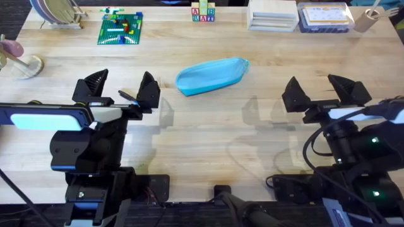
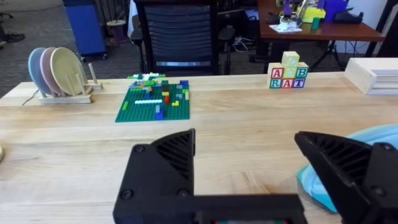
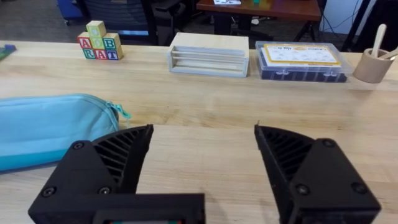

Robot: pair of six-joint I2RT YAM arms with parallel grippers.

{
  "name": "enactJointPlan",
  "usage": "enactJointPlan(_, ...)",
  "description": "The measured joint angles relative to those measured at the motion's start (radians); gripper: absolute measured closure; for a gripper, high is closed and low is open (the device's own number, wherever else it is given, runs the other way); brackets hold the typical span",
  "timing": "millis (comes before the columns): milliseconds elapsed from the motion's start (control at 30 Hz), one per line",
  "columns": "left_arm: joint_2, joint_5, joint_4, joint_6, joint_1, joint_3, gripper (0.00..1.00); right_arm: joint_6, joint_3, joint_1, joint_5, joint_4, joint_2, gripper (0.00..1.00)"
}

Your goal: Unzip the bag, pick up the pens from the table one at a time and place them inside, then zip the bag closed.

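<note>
A: The bag (image 1: 211, 75) is lying flat on the table (image 1: 208, 132), its long axis slanting, with the tapered end pointing toward the wooden cup.

B: Where are the grippers sitting relative to the bag?

A: The left gripper (image 1: 121, 90) is hovering on one side of the bag, near its blunt end; the right gripper (image 1: 326, 91) is hovering well apart on the other side. Both are holding their fingers spread wide, gripping nothing.

B: And the pens?

A: One dark pen (image 1: 129, 96) is lying just beside the left gripper's inner finger, short of the bag's blunt end.

B: What is standing beyond the bag?

A: A green brick plate (image 1: 120, 28) and a dish rack (image 1: 55, 12) are standing farther off, past the bag's blunt end.
</note>
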Motion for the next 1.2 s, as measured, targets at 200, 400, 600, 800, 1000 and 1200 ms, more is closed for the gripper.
enactJointPlan(200,0.000,0.000,0.000,0.000,0.000,0.000,0.006,0.000,0.000,0.000,0.000,0.000,0.000,0.004)
enactJointPlan(400,0.000,0.000,0.000,0.000,0.000,0.000,0.006,0.000,0.000,0.000,0.000,-0.002,0.000,0.004)
enactJointPlan(600,0.000,0.000,0.000,0.000,0.000,0.000,0.006,0.000,0.000,0.000,0.000,-0.002,0.000,0.004)
enactJointPlan(800,0.000,0.001,0.001,0.000,0.000,0.000,0.008,0.026,0.002,0.000,0.000,0.000,0.000,0.004)
enactJointPlan(1000,0.000,0.001,-0.082,0.000,0.000,0.051,0.007,0.053,0.086,0.000,-0.002,-0.069,0.002,0.004)
enactJointPlan(1200,0.001,0.000,-0.263,0.000,0.000,0.215,0.007,0.057,0.246,0.000,-0.004,-0.195,0.002,0.004)
